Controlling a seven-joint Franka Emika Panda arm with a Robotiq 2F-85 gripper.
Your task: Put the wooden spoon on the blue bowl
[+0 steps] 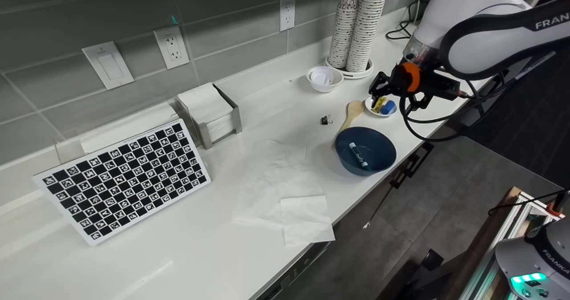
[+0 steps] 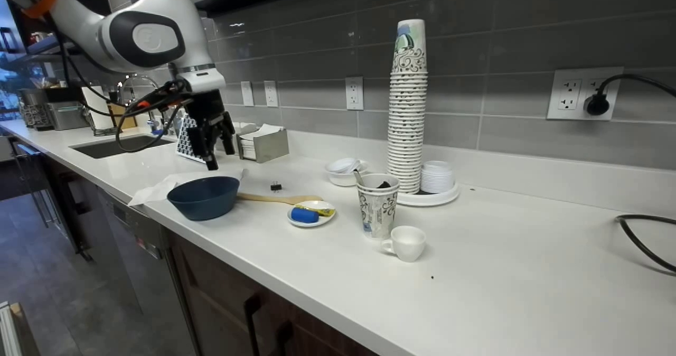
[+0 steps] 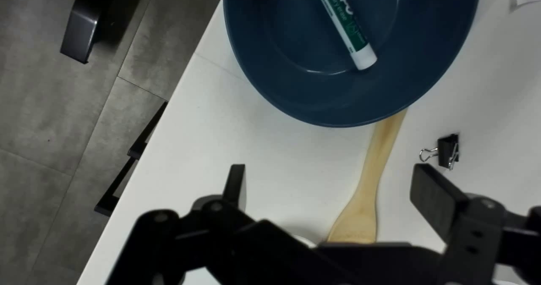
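Your gripper (image 3: 331,185) hung above the counter (image 3: 291,158), its two fingers spread wide. Below it the spoon (image 3: 374,171) lay flat on the counter; in the wrist view it crossed the gap between the fingers, closer to the one at the picture's right. The spoon's head pointed back toward your gripper, which hid the tip. Its handle ran away from you to the blue bowl (image 3: 431,61), whose rim covered the end; you could not tell whether they touched. Inside the blue bowl lay a marker (image 3: 344,23). Just beside the handle, on the picture's right, was a clip (image 3: 448,149).

In both exterior views, a plate (image 2: 324,219) sat next to the spoon's head, bearing a blue piece (image 2: 304,215) and a yellow piece (image 1: 379,104). Farther out you had a white bowl (image 1: 324,87) near the stacked paper cups (image 1: 367,28). On the side of the blue bowl away from the plate, a napkin (image 1: 307,220) lay at the counter's edge.
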